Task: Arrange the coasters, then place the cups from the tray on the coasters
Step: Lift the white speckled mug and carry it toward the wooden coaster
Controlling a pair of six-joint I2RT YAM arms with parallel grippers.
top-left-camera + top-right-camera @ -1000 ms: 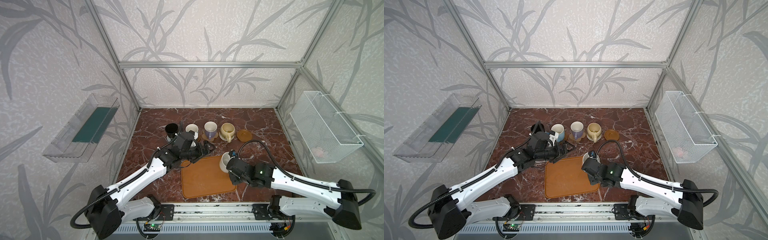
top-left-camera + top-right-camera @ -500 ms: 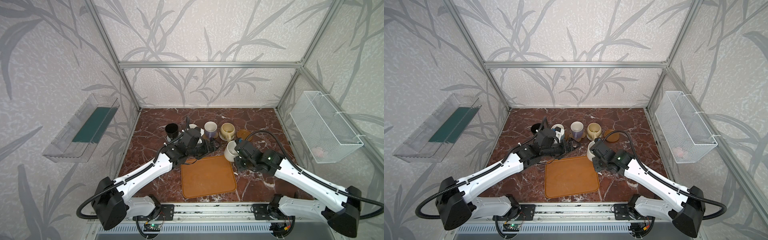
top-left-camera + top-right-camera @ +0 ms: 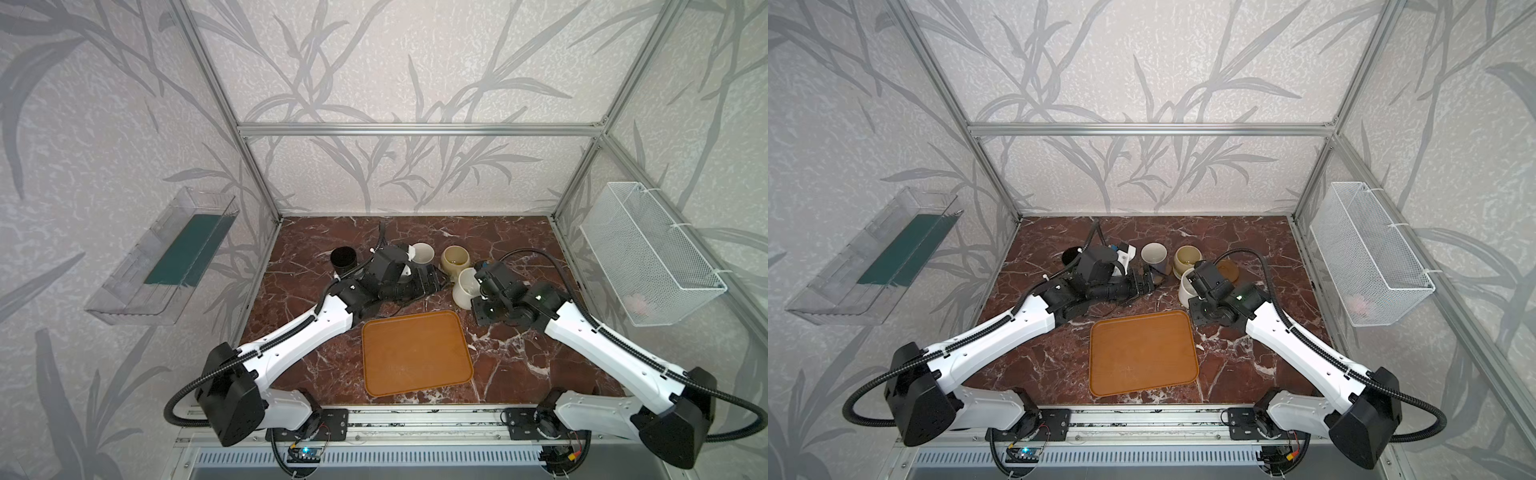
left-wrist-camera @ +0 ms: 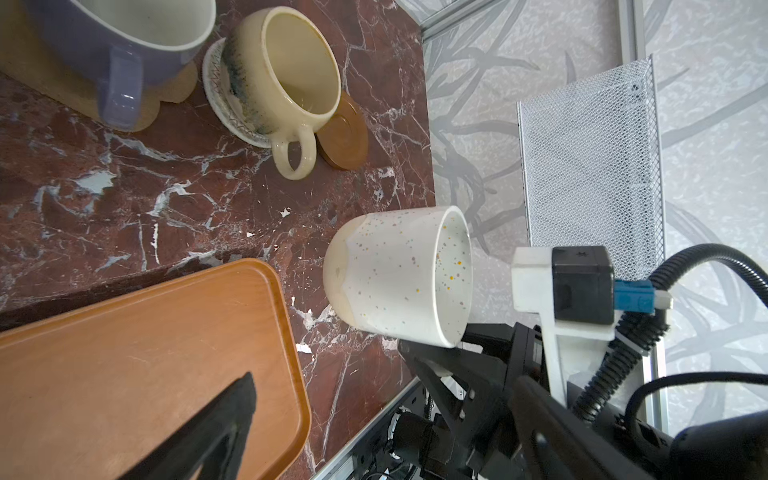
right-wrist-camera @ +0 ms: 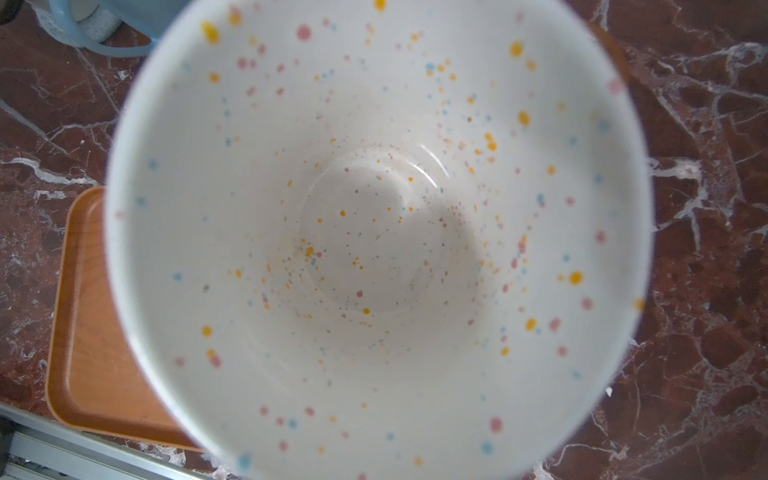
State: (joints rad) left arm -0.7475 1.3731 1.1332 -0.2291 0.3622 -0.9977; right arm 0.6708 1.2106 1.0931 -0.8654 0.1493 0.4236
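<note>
top view: marble (image 3: 519,365); left pincer (image 3: 433,281) wide, empty; right pincer (image 3: 479,286) tight on speckled cup (image 3: 462,291)

We hold the cup (image 4: 390,274) in the right gripper's (image 3: 478,287) fingers (image 4: 457,365); tray (image 3: 415,353) nearer and left of them, bare coaster (image 4: 345,137) just beyond.

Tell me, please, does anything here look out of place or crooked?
The speckled white cup hangs tilted in the right gripper, off the tray, which fits a carry. The bare brown wooden coaster lies very close beside the tan-yellow cup and its cream coaster, so room there looks tight. Nothing looks spilled or broken.
</note>
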